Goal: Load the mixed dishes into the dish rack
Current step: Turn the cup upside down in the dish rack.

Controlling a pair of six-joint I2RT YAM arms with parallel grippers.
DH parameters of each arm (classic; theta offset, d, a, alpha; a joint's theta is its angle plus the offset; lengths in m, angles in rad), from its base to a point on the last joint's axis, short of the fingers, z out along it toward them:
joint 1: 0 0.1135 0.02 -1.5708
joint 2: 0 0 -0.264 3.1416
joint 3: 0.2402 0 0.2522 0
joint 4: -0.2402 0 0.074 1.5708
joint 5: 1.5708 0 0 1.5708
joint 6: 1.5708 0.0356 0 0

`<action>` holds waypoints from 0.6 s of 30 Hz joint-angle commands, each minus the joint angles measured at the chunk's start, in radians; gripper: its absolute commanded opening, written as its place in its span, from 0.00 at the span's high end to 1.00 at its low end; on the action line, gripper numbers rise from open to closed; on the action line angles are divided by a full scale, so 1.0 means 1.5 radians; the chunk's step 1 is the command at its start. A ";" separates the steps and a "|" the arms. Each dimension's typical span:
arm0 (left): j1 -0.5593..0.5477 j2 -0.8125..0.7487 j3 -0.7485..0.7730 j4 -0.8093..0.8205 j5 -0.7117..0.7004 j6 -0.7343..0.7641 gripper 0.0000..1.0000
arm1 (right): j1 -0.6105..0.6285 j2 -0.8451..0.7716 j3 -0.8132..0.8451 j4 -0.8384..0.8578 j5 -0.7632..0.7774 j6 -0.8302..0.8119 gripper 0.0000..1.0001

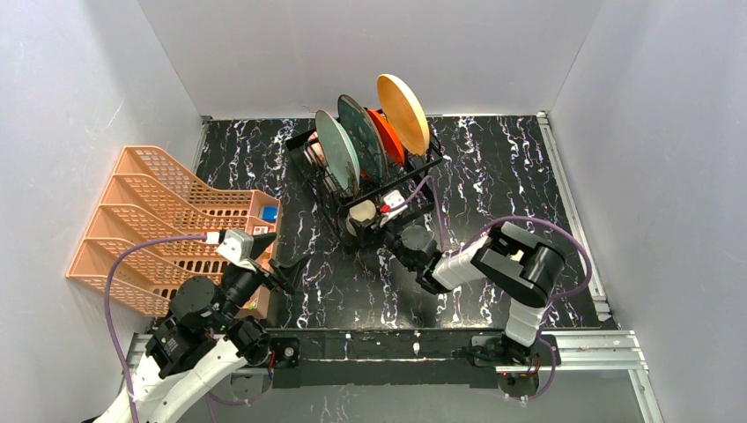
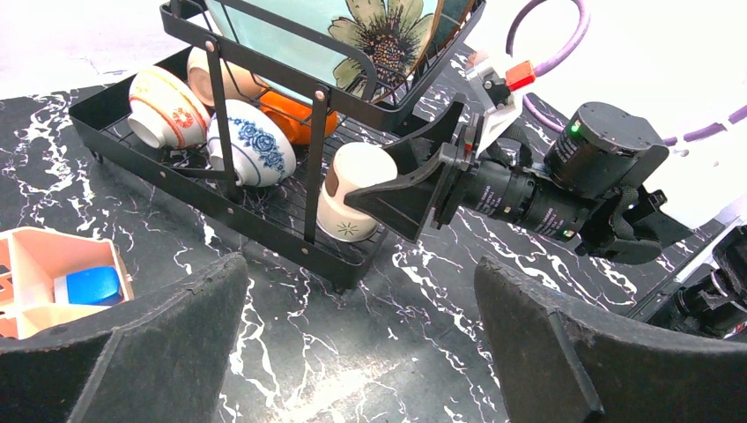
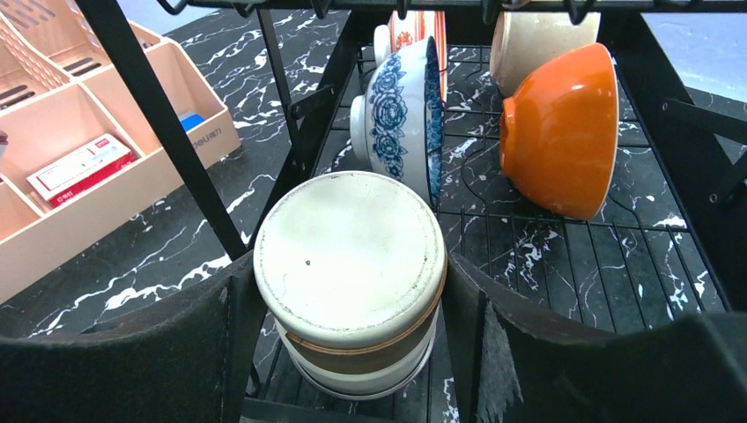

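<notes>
The black wire dish rack (image 1: 421, 169) stands mid-table. Its upper slots hold two grey-green plates (image 1: 337, 152), a red-orange plate (image 1: 386, 137) and a yellow plate (image 1: 403, 113). On its lower tier (image 3: 573, 256) lie a blue-patterned bowl (image 3: 396, 115), an orange bowl (image 3: 559, 132) and a red floral bowl (image 2: 163, 110). My right gripper (image 3: 348, 295) is shut on a white cup with a brown band (image 3: 348, 256) at the tier's near corner; both also show in the left wrist view (image 2: 374, 176). My left gripper (image 2: 361, 352) is open and empty over bare table, in front of the rack.
An orange plastic lattice rack (image 1: 150, 220) stands at the left, with an open box holding a blue item (image 2: 88, 286) at its right end. White walls close the left, back and right. A metal rail (image 1: 396, 339) runs along the near edge.
</notes>
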 commanded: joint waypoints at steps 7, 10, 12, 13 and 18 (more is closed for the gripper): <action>0.004 0.000 -0.006 -0.002 -0.009 0.011 0.02 | -0.003 0.042 0.050 0.068 -0.012 -0.003 0.88; 0.004 0.001 -0.005 -0.002 -0.008 0.011 0.02 | -0.002 0.051 0.051 0.068 -0.007 0.000 0.74; 0.003 0.000 -0.005 -0.002 -0.007 0.012 0.01 | -0.001 0.054 0.049 0.068 -0.007 0.003 0.69; 0.003 -0.001 -0.005 -0.002 -0.007 0.012 0.02 | -0.001 0.055 0.048 0.068 -0.007 0.004 0.65; 0.003 -0.003 -0.005 -0.002 -0.009 0.011 0.02 | 0.003 0.056 0.049 0.063 0.008 0.004 0.39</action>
